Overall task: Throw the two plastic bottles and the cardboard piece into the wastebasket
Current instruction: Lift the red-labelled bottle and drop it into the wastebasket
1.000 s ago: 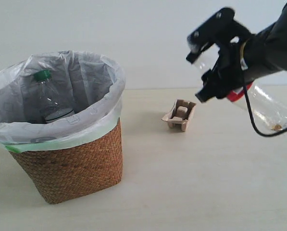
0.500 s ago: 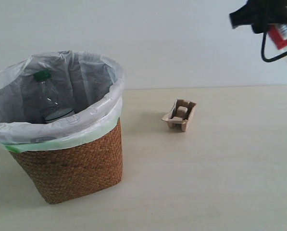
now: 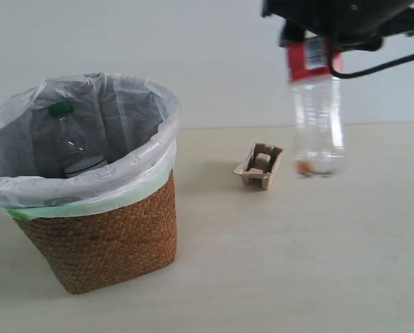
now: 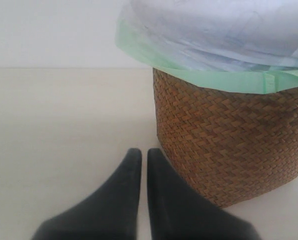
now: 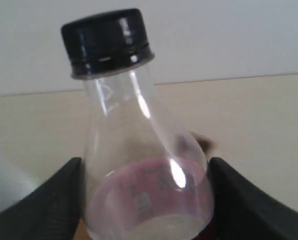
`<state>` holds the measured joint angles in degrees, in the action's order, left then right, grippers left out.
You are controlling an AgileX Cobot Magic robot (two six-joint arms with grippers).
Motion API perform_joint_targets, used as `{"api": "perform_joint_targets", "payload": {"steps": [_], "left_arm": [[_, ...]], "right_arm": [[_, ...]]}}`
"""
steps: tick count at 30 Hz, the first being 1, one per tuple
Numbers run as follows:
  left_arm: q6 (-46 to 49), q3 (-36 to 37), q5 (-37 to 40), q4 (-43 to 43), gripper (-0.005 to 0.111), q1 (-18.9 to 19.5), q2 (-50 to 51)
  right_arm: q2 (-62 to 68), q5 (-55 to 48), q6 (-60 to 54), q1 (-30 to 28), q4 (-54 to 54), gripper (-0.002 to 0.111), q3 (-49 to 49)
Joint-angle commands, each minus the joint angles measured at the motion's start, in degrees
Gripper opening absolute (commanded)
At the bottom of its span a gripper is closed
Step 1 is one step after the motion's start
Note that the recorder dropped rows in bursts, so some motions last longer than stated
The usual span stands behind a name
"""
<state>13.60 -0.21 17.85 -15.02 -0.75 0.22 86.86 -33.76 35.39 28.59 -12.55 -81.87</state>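
The wastebasket (image 3: pixel 102 243) stands at the left, and the green-capped bottle (image 3: pixel 71 142) leans inside its bag. On the table in the middle lies the cardboard piece (image 3: pixel 260 165). To its right the red-label bottle (image 3: pixel 317 125) hangs upright in the air, with my right gripper (image 3: pixel 309 35) shut on its shoulder. The right wrist view shows its black cap (image 5: pixel 106 40) and clear neck between the dark fingers (image 5: pixel 248 200). My left gripper (image 4: pixel 140 155) is shut and empty, low beside the wicker wall (image 4: pixel 223 140). It is out of the exterior view.
The pale table (image 3: pixel 297 263) runs to a white wall behind. A black cable (image 3: pixel 387 64) loops off the right arm. The white bag with its green edge (image 4: pixel 213 80) folds over the basket rim.
The right gripper has swung the red-label bottle up, then leftward. The bottle has turned from tilted to upright and now hangs just right of the cardboard piece. The left gripper's earlier state is not shown.
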Motion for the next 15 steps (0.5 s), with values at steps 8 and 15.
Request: {"api": "perform_joint_targets", "payload": {"steps": [8, 15], "left_arm": [[0.1, 0.2, -0.3, -0.1, 0.004, -0.5, -0.2], [0.1, 0.2, -0.3, -0.1, 0.004, -0.5, -0.2]], "right_arm": [[1.6, 21.9, -38.3, 10.2, 54.6, 0.104, -13.0], [4.5, 12.2, -38.9, 10.2, 53.4, 0.102, -13.7]]}}
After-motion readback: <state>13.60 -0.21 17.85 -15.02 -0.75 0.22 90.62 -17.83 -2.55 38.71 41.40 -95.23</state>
